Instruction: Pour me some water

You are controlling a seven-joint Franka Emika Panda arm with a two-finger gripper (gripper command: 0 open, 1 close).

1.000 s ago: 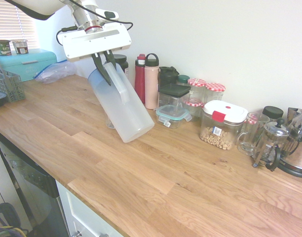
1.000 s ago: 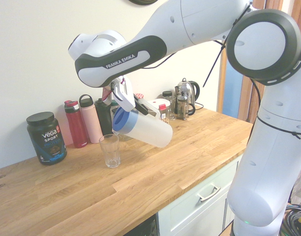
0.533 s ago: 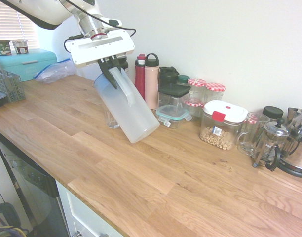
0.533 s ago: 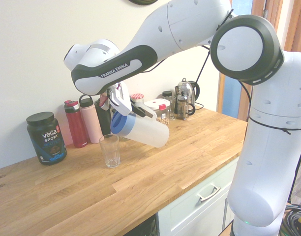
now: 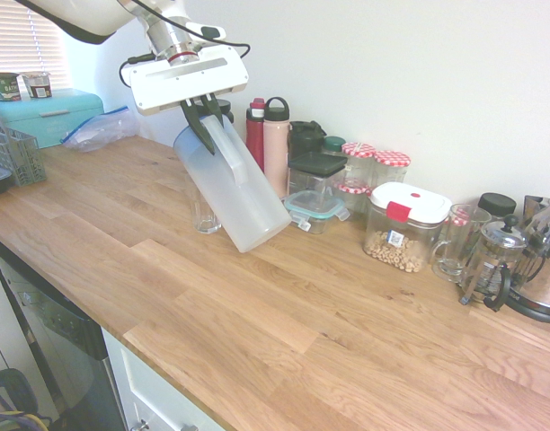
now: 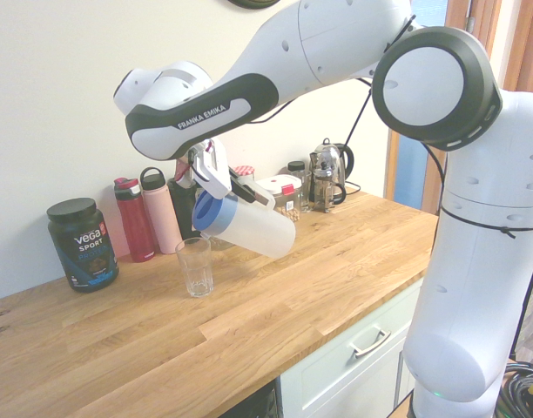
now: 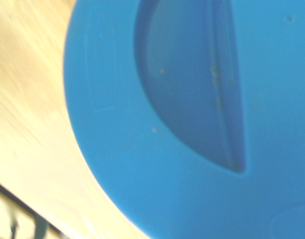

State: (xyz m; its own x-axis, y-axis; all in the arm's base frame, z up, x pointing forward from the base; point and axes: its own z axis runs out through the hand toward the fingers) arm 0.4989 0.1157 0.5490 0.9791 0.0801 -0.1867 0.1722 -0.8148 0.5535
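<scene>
My gripper (image 5: 204,115) (image 6: 221,178) is shut on the white handle of the frosted pitcher (image 5: 232,191) (image 6: 253,229), which hangs steeply tilted above the counter. Its blue lid (image 6: 205,215) (image 7: 192,124) is still higher than its base, on the side toward the small clear glass (image 6: 194,266), which stands upright just below and beside the lid. In the first exterior view the glass (image 5: 203,215) is partly hidden behind the pitcher. I cannot make out any water in the pitcher, in the air or in the glass. The wrist view is filled by the blue lid.
A row of things lines the wall: red bottle (image 5: 256,142), pink bottle (image 5: 276,148), food containers, jars, a cereal tub (image 5: 407,226), French press (image 5: 492,260) and kettle. A black Vega tub (image 6: 82,244) stands beyond the glass. Mint bread box (image 5: 50,115) sits far left.
The pitcher and gripper shifted slightly toward the wall and toward the glass, with the lid dipping a little closer over the glass rim.
</scene>
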